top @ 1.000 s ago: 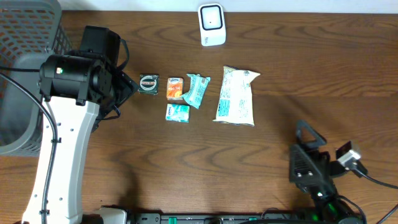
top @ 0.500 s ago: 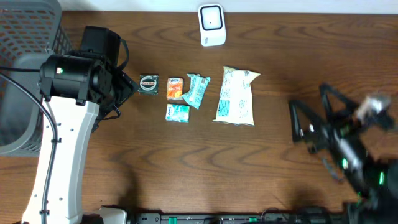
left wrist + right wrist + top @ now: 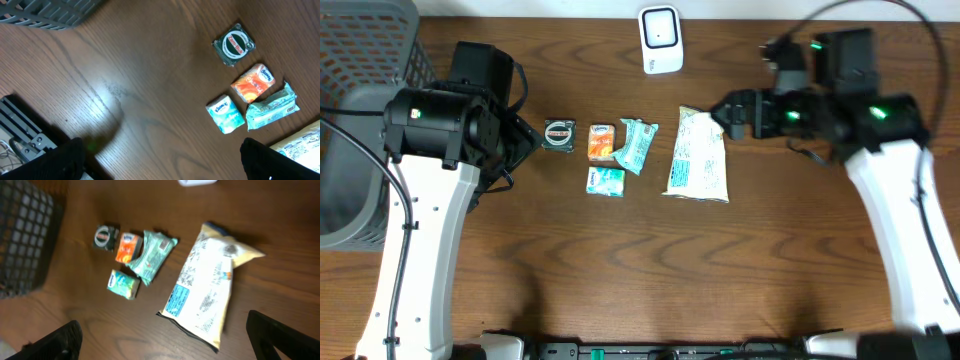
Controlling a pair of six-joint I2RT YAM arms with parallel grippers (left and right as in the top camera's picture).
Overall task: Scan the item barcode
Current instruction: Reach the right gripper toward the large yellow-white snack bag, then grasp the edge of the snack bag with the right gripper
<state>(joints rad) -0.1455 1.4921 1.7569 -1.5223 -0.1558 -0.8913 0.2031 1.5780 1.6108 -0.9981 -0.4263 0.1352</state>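
Dark brown wood-grain desk (image 3: 620, 270) across every view, grain running mostly side to side. Grey mesh basket (image 3: 360, 50) at the far-left corner. Black rail (image 3: 670, 351) along the near edge. Soft glare on the wood.

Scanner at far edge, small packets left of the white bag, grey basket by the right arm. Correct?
No. Overhead shows the grey basket by the left arm. The scanner, small packets and white bag are as stated.

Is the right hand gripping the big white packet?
No: in the overhead view the right hand stands open over the top end of the white packet, which lies flat on the table.
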